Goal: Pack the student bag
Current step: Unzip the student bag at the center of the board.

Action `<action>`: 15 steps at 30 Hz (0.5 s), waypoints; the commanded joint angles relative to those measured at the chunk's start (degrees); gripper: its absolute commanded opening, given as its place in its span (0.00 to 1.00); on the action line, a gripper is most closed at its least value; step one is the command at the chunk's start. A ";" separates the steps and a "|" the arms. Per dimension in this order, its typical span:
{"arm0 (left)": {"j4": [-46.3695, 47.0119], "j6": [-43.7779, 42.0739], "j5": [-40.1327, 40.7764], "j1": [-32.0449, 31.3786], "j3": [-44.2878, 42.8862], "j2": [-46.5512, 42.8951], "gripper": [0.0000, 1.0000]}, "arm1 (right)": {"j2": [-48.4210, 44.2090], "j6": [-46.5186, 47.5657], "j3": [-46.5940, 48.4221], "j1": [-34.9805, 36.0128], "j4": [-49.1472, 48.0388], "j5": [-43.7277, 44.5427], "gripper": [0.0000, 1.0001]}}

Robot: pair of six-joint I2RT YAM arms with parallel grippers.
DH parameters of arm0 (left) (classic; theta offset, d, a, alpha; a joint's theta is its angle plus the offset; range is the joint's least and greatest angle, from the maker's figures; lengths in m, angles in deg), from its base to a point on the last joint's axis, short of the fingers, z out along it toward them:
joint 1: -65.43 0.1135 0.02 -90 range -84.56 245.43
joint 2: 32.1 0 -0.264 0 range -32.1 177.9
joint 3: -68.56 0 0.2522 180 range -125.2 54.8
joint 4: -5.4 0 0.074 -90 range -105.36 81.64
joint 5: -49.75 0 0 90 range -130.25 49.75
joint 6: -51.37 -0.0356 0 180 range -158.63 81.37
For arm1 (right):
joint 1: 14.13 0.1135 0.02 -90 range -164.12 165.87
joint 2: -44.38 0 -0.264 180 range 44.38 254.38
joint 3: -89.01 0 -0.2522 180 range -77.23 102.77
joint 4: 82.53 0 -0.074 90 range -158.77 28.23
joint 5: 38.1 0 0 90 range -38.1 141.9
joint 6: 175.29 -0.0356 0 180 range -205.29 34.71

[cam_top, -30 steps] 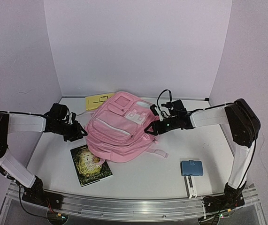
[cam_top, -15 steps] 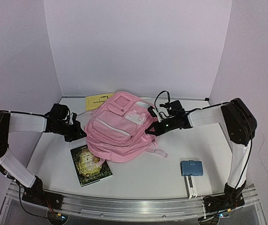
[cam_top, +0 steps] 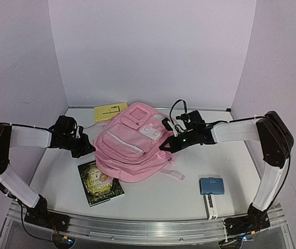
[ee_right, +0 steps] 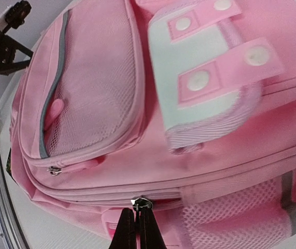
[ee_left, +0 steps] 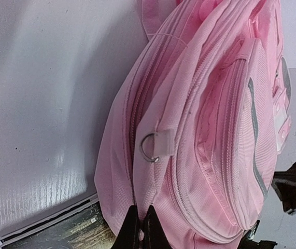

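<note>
The student bag (cam_top: 135, 142) is a large pink backpack lying front-up in the middle of the table. My left gripper (cam_top: 89, 149) is at its left side. In the left wrist view the left gripper (ee_left: 141, 231) is shut, pinching a fold of the student bag (ee_left: 205, 129) fabric beside a seam, below a small metal ring (ee_left: 149, 148). My right gripper (cam_top: 163, 147) is at the bag's right side. In the right wrist view the right gripper (ee_right: 137, 223) is shut on the metal zipper pull (ee_right: 141, 203) of the student bag (ee_right: 101, 93) main zip.
A dark green book (cam_top: 100, 181) lies at the bag's front left, its corner showing as the book (ee_left: 59, 233) beside my left jaws. A yellow notebook (cam_top: 110, 111) lies behind the bag. A blue case (cam_top: 211, 185) and a white pen-like object (cam_top: 211, 206) lie front right.
Both grippers have closed, the left on bag fabric and the right on the zipper pull. The right gripper has shifted slightly left and the bag has shifted a little.
</note>
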 commanded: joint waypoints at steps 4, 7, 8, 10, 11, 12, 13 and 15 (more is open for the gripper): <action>2.16 4.81 5.99 -1.89 0.76 -4.57 0.00 | -2.39 -5.61 2.20 11.10 5.49 5.62 0.00; 2.17 5.79 7.15 -2.81 1.01 -5.63 0.00 | -2.36 -8.65 3.13 14.46 5.62 6.21 0.00; 2.22 6.02 7.53 -3.11 1.04 -5.89 0.00 | -2.36 -9.59 3.71 15.74 5.57 6.79 0.00; 2.41 6.37 8.08 -3.93 1.07 -6.17 0.00 | -2.35 -11.84 5.09 17.77 5.55 7.72 0.00; 2.47 6.57 8.43 -4.43 1.01 -6.32 0.00 | -2.31 -13.25 5.97 18.72 5.54 8.65 0.00; 2.52 6.72 8.70 -5.12 0.95 -6.36 0.00 | -2.13 -14.48 6.82 19.51 5.46 9.12 0.00; 2.57 6.89 8.90 -5.71 0.82 -6.35 0.00 | -1.89 -15.74 7.66 20.20 5.39 9.55 0.00; 2.81 7.41 9.36 -7.17 0.65 -6.39 0.00 | -1.36 -18.55 9.49 21.62 4.73 10.73 0.00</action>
